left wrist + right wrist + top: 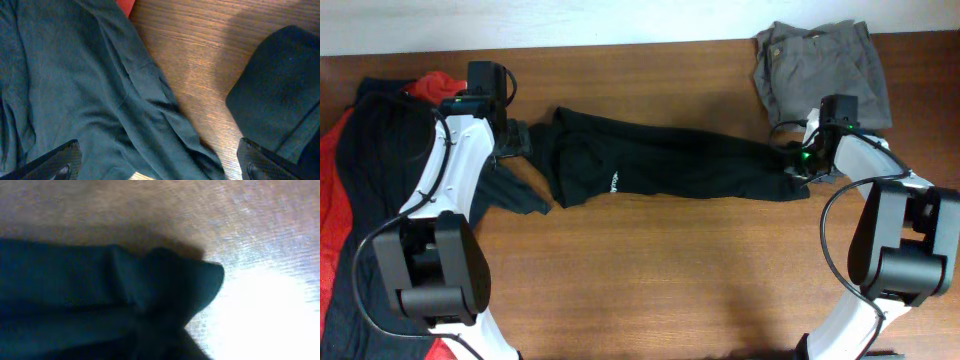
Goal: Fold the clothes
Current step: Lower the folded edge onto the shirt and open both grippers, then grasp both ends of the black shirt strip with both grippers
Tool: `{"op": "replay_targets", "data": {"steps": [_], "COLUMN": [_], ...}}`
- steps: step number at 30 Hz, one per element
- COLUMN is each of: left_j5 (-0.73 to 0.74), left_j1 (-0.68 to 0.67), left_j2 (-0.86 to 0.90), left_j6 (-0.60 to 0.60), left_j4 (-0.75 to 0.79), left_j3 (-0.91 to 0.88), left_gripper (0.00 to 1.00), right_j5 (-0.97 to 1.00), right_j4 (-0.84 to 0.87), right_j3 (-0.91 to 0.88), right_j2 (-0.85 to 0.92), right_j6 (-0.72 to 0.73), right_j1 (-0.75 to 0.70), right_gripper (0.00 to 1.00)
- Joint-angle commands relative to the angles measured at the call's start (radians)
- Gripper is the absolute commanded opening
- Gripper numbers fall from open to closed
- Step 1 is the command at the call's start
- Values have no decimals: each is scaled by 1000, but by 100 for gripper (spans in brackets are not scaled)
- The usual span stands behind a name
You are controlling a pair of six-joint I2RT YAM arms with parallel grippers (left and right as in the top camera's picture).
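A long black garment (670, 165) lies stretched across the middle of the wooden table (670, 280). My left gripper (517, 140) is at its left end. In the left wrist view its fingers (157, 152) are spread wide and open, with dark cloth (100, 100) lying between them, ungripped. My right gripper (798, 165) is at the garment's right end. In the right wrist view the dark cloth (75, 290) bunches and converges toward the jaws (150, 350), which seem shut on it. The fingers themselves are hidden by the cloth.
A crumpled grey pair of trousers (825, 65) lies at the back right. A pile of red and black clothes (360, 170) covers the left edge, and a red corner of it shows in the left wrist view (125, 6). Another dark fold (280, 90) lies right of the left gripper.
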Motion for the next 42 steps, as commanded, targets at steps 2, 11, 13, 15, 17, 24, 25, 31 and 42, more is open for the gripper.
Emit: {"op": "replay_targets", "data": {"steps": [2, 11, 13, 15, 17, 24, 25, 31, 42], "left_j5": [8, 8, 12, 24, 39, 47, 50, 53, 145], "left_j1": [2, 2, 1, 1, 1, 1, 1, 1, 0], "left_j2": [0, 0, 0, 0, 0, 0, 0, 2, 2], "left_j6": [-2, -2, -2, -3, -3, -3, -3, -3, -3], "left_j4": [-8, -14, -14, -13, -13, 0, 0, 0, 16], "left_j3": [16, 16, 16, 16, 16, 16, 15, 15, 15], "left_gripper": [99, 99, 99, 99, 99, 99, 99, 99, 99], "right_j5": [58, -185, -186, -187, -186, -177, -177, -153, -293], "right_j4": [-61, -193, -234, -273, -281, -154, -138, -48, -47], "right_j3": [-7, 80, 99, 118, 126, 126, 126, 126, 194], "right_j2": [6, -105, -111, -114, -114, -113, -112, -89, -81], "right_j6": [27, -81, -80, -69, -25, 113, 125, 214, 212], "right_j1": [-79, -129, -81, -3, 83, 286, 302, 389, 458], "right_gripper": [15, 17, 17, 16, 16, 19, 20, 27, 46]}}
